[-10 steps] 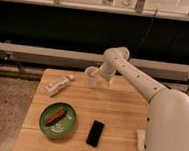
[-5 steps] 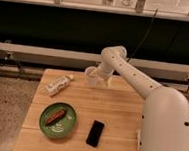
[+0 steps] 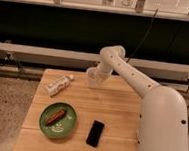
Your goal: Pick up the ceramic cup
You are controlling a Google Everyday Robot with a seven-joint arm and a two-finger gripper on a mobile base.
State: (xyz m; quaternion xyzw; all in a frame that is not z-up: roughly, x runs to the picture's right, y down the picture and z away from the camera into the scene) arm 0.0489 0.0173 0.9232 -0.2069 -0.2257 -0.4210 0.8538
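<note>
The ceramic cup [image 3: 91, 76] is a small pale tumbler standing at the far edge of the wooden table [image 3: 119, 112], near its middle. My gripper [image 3: 97, 76] is at the end of the white arm that reaches in from the right. It sits right at the cup, on its right side and partly over it. The gripper hides part of the cup.
A white labelled bottle-like tube [image 3: 58, 85] lies on the table's left. A green plate [image 3: 66, 128] with a brown sausage-like item [image 3: 55, 116] sits front left. A black phone [image 3: 95, 133] lies beside it. My white arm body [image 3: 163, 127] fills the right side.
The arm's body has shifted slightly to the left. The gripper and the cup stay in about the same spot at the table's far edge.
</note>
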